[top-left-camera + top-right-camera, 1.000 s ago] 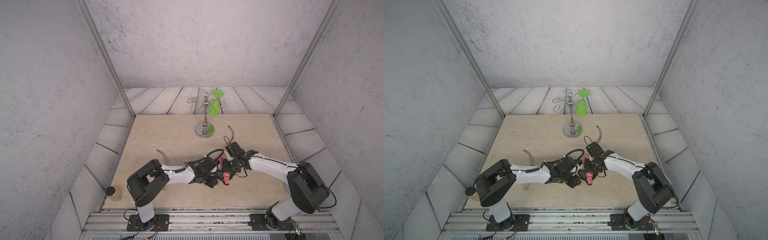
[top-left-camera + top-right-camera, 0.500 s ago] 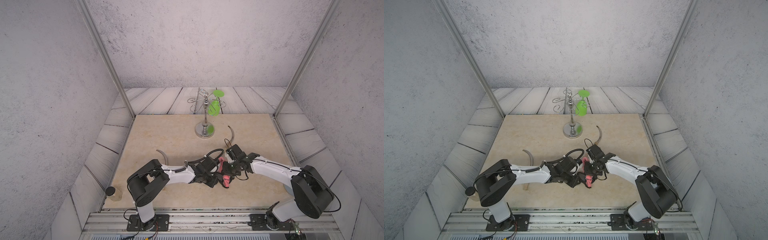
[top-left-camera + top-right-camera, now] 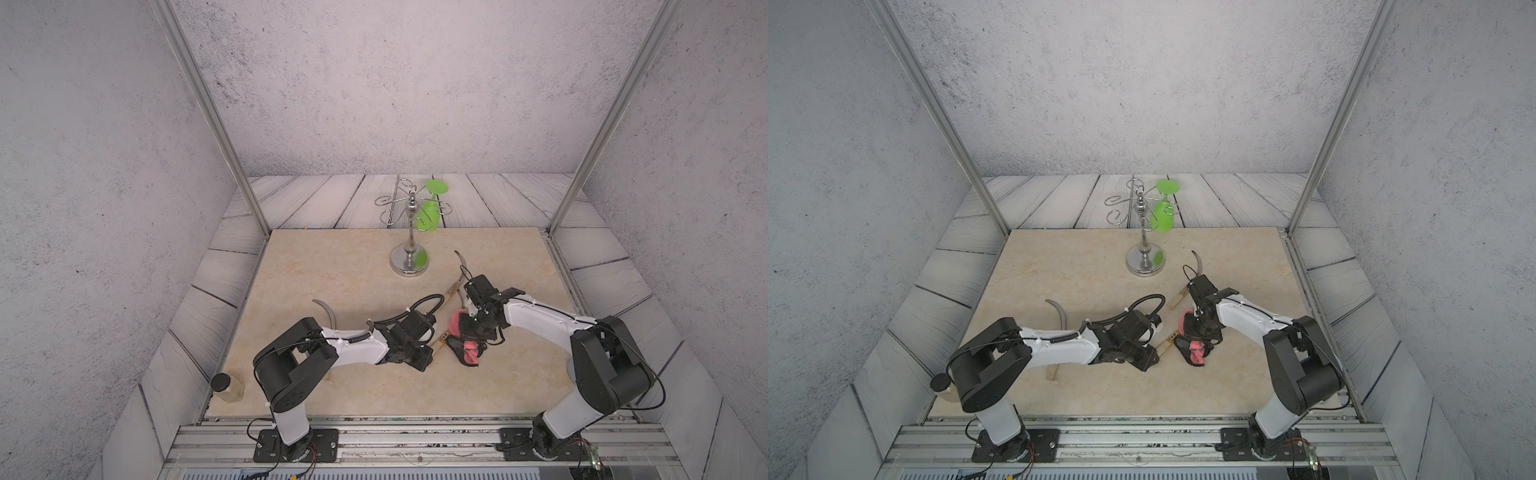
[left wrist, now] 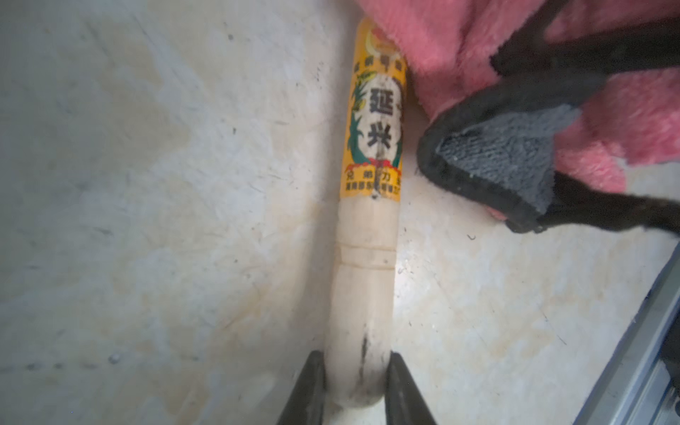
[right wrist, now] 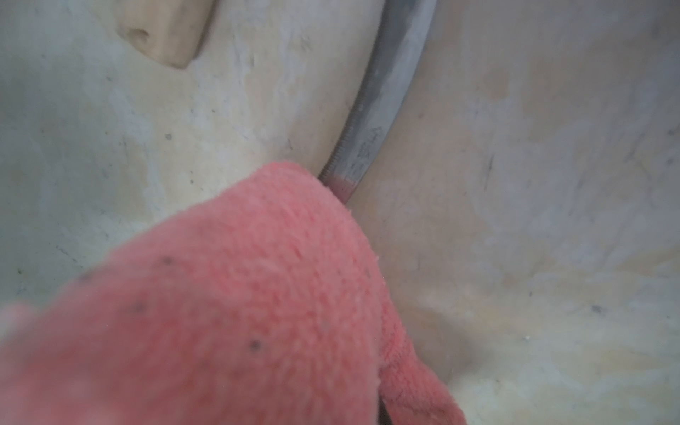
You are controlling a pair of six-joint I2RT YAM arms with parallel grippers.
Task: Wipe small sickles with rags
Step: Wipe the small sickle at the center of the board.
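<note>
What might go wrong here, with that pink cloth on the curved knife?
The left fingers pinch only the very end of the sickle's handle, so it may twist or slip when the pink rag pushes on it. The blade has a toothed edge that could snag the cloth. A second sickle's handle lies close and might get nudged.

There are three small sickles [image 3: 1168, 342]: the left sickle [image 3: 330, 314]; the far sickle [image 3: 451, 289]; the middle sickle [image 4: 362, 287]; there is one pink rag [image 3: 455, 323]; one chrome stand [image 3: 405, 266]; one green goblet [image 3: 428, 218]; one small jar [image 3: 227, 388] with a black lid; two robot arms, the left arm [image 3: 357, 347] and the right arm [image 3: 540, 318]; one beige worktop [image 3: 332, 266].
</note>
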